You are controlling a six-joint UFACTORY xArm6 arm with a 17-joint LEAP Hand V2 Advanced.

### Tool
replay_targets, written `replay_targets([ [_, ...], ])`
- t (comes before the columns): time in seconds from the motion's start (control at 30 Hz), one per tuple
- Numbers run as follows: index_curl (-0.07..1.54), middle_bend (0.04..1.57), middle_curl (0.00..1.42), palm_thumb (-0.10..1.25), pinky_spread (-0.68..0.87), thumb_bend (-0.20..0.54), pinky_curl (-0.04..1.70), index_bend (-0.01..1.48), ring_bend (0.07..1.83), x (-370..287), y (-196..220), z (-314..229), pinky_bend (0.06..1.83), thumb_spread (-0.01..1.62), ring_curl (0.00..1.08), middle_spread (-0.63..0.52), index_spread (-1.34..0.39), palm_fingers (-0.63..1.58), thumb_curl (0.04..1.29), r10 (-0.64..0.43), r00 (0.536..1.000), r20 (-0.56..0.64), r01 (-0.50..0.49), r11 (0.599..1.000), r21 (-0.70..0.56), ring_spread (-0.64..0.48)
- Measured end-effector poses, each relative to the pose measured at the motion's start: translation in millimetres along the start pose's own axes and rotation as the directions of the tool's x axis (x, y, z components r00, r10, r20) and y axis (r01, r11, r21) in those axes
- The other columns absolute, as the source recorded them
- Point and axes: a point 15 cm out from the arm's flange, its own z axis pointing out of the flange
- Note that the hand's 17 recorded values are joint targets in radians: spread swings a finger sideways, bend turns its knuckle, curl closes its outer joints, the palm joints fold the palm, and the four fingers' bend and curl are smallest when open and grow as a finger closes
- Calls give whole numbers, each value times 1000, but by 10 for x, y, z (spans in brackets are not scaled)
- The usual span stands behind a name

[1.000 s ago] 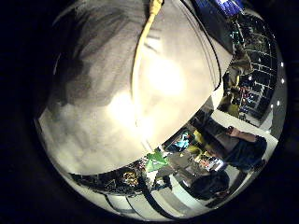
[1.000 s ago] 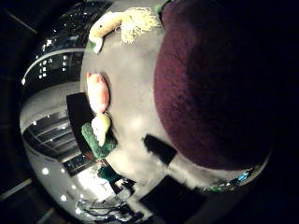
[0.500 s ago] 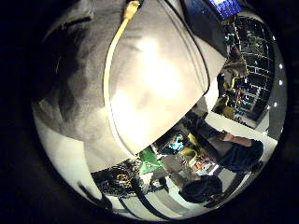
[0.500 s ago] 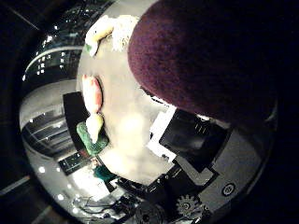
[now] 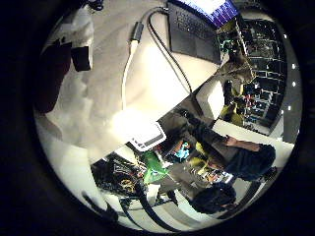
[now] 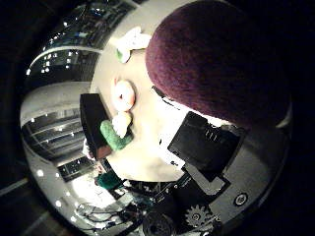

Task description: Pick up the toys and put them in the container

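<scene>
A large dark maroon rounded thing (image 6: 221, 59) fills much of the right thumb side palm view, close to the palm; I cannot tell whether the hand holds it. Beside it on the pale table (image 6: 148, 147) lie a white and yellow toy (image 6: 129, 42), a pink and white toy (image 6: 123, 93) and a yellow and green toy (image 6: 117, 129). I cannot make out a container.
A black box (image 6: 210, 145) stands on the table beside the maroon thing. The right little finger side palm view shows the white table (image 5: 108, 88) with an open laptop (image 5: 193, 30), a small black object (image 5: 80, 58) and a white box (image 5: 148, 135).
The camera has moved: the pale table already filled the little finger side view, and now more of the laptop shows. The maroon thing stays close to the palm.
</scene>
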Motion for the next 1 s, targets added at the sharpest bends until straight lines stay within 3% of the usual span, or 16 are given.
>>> replay_targets([
  [0.2,724,1309,658,1042,-189,-15,812,1132,1424,-923,360,-727,1256,966,571,-125,-223,1188,577,-139,990,29,138,989,53,-169],
  [0.43,722,1319,645,1031,-190,-15,883,1134,1434,-2219,761,-1372,1222,991,566,-123,-221,1188,596,-324,942,87,309,939,148,-169],
  [0.67,720,1325,637,1028,-196,-16,940,1136,1434,-3388,1173,-1482,1190,995,561,-114,-221,1187,608,-466,879,105,445,879,172,-176],
  [0.8,719,1327,632,1027,-200,-16,971,1136,1434,-4051,1269,-1532,1171,996,560,-112,-220,1188,612,-541,834,107,503,826,255,-179],
  [1.0,718,1328,628,1026,-204,-16,1000,1138,1437,-4847,1359,-1271,1151,997,562,-111,-219,1191,616,-627,771,112,574,760,306,-172],
])
